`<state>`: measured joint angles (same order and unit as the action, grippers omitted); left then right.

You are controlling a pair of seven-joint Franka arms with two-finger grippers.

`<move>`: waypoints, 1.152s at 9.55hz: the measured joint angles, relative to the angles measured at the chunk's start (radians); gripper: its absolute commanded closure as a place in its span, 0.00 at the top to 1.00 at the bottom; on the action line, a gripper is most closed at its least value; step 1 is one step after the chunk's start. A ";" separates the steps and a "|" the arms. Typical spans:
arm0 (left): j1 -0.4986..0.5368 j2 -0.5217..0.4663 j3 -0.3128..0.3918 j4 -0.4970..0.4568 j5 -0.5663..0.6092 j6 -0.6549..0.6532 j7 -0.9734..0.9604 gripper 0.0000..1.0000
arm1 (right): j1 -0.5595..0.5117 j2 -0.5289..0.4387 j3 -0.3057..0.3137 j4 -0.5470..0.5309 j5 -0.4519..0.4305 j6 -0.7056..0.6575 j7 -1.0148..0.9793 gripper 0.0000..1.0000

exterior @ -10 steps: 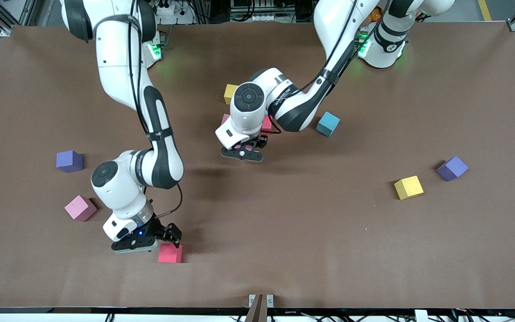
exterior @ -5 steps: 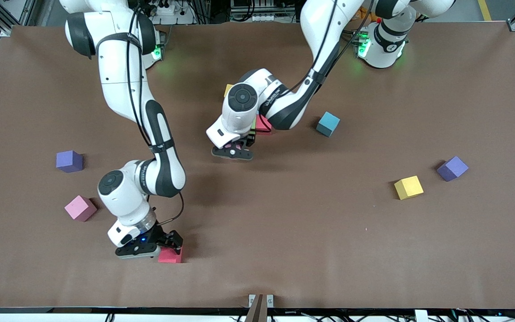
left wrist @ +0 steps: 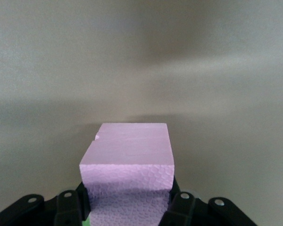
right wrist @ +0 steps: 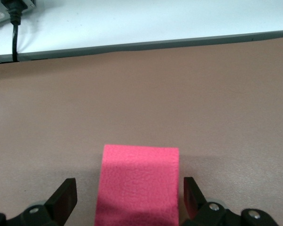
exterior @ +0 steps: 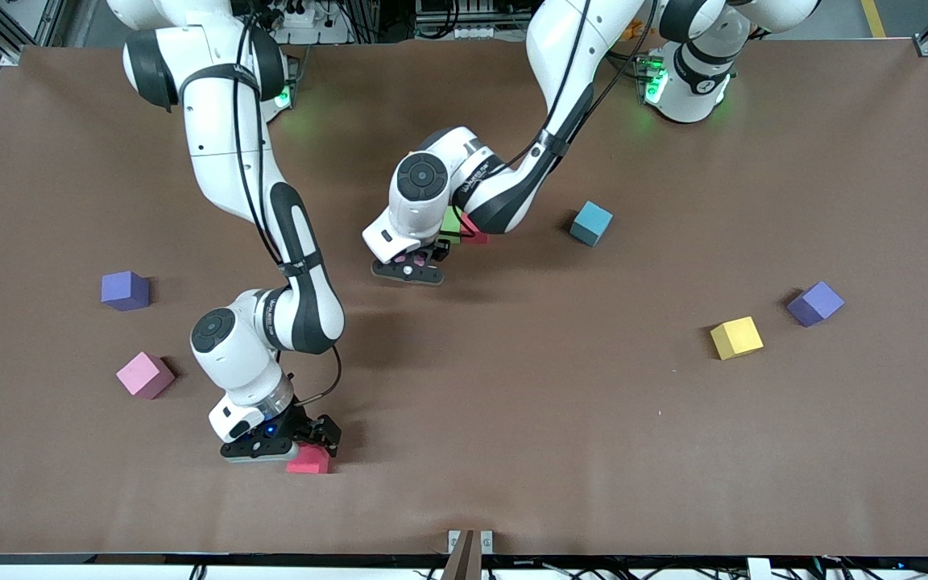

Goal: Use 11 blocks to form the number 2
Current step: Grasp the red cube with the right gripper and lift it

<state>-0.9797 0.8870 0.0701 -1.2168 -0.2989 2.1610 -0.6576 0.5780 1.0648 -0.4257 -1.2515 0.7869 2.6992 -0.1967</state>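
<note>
My left gripper [exterior: 414, 262] is shut on a pale pink block [left wrist: 127, 150] and holds it just above the table's middle, beside a green block [exterior: 452, 218] and a red block [exterior: 477, 231] that the left arm partly hides. My right gripper [exterior: 308, 439] is open and low over another red block [exterior: 308, 461] near the front edge. In the right wrist view this red block [right wrist: 139, 181] lies between the fingers [right wrist: 66, 195] with a gap on each side. Any other blocks under the left arm are hidden.
A light blue block [exterior: 591, 223] and a yellow block [exterior: 736, 337] lie toward the left arm's end, and a pink block [exterior: 144, 374] lies toward the right arm's end. Two purple cubes [exterior: 125, 290] [exterior: 815, 304] sit near either end.
The right gripper has come down over the red block, which now sits between its fingers. The left gripper has carried the pink block a little toward the right arm's end.
</note>
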 measured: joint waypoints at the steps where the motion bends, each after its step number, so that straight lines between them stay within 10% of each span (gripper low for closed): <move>1: -0.002 0.002 0.006 0.011 -0.034 -0.024 0.004 0.00 | -0.007 0.004 0.000 0.000 -0.012 0.001 0.001 0.77; 3: -0.014 0.007 0.041 0.028 -0.091 -0.047 0.010 0.00 | -0.015 0.011 0.000 0.002 -0.020 0.003 0.006 0.28; 5: -0.019 0.014 0.048 0.030 -0.093 -0.049 0.014 0.00 | -0.015 0.013 0.001 0.007 -0.022 0.004 0.046 0.01; 11: -0.021 0.036 0.052 0.036 -0.099 -0.049 0.039 0.00 | -0.074 -0.019 -0.019 0.093 -0.024 -0.298 0.100 0.00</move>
<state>-1.0010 0.9226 0.1225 -1.1811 -0.3977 2.1121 -0.6188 0.5036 1.0461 -0.4443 -1.1583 0.7632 2.4009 -0.0968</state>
